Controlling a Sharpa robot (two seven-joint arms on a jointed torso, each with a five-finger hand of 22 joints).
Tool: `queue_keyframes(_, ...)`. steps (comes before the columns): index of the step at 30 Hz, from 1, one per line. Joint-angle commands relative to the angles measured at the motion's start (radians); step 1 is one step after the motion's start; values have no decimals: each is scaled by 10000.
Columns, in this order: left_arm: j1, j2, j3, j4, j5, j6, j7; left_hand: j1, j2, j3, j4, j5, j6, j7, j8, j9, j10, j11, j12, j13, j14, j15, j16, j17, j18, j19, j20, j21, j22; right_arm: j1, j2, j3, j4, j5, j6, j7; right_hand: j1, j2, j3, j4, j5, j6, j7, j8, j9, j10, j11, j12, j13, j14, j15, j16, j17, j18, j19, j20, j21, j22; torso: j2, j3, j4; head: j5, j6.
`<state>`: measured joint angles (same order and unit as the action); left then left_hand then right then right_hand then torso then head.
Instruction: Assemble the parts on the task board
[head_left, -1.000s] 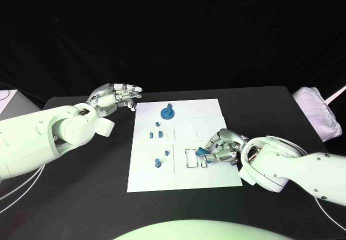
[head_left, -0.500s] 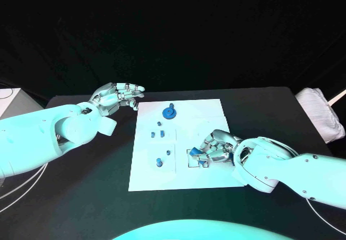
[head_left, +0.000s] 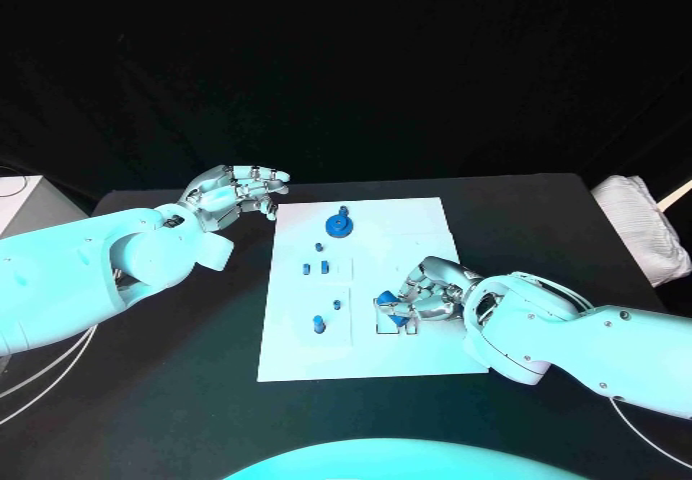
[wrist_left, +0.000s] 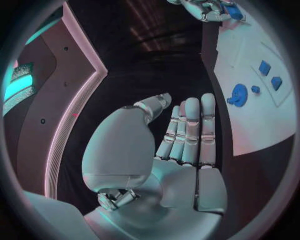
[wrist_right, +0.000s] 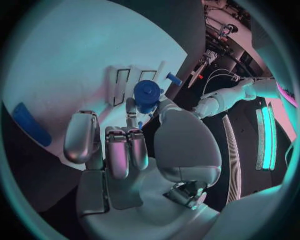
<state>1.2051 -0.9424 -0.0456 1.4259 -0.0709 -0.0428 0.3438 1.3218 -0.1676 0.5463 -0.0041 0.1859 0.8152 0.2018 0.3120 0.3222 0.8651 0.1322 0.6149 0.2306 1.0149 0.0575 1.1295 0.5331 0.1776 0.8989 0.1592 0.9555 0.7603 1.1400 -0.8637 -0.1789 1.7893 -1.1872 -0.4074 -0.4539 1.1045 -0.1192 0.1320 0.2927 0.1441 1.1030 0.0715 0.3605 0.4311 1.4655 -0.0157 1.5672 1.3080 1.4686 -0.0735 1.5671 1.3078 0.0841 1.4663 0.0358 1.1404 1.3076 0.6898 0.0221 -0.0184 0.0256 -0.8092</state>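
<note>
The white task board (head_left: 361, 345) lies in the middle of the black bench (head_left: 173, 380). The right robot hand (head_left: 421, 297) rests over the board's right side, its fingers clamped on a blue cylindrical part (wrist_right: 147, 95) just above the rectangular slots (wrist_right: 122, 79). The left robot hand (head_left: 231, 190) hovers off the board's far left corner, fingers apart and holding nothing. A blue gear (head_left: 338, 225) and smaller blue parts (head_left: 317, 267) sit on the board.

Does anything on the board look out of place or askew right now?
Nothing stands out. The task board lies flat, the blue parts look orderly, the right hand holds a blue part over the slots, and the left hand is off the board.
</note>
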Motion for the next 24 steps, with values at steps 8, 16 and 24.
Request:
queue_keyframes(8,3,-4,7,30,110,182,42,-69,8,9,75,21,-91,0,52,-11,-64,12,49,-17,-35,49,35,15,67,62,2,-41,-13,-11,66,-4,-50,-1025,748,-278,-951,108,-239,-19,748,-31,-197,193,40,1053,-50,36,2628,1022,-73,37,2630,-186,424,-91,-122,1740,-1,9,-9,13,-17)
queue_keyframes(16,3,-4,7,30,109,177,30,-69,8,9,75,21,-91,0,52,-11,-64,12,49,-17,-35,49,35,15,67,62,2,-41,-13,-11,101,-4,-33,-1216,722,-290,-1283,51,-639,5,708,-120,-175,249,61,1015,-29,-50,2570,1022,-58,37,2630,-148,375,-78,-410,1688,0,5,5,0,-19)
queue_keyframes(24,3,-10,7,37,99,176,8,-80,14,5,94,22,-97,1,60,-12,-72,12,55,-20,-37,50,38,15,68,66,3,-51,-19,-12,110,-4,-20,-1329,694,-281,-1374,50,-794,3,657,-150,-167,266,65,985,-23,-118,2526,1022,-53,37,2630,-135,360,-73,-505,1670,3,9,-8,4,-52)
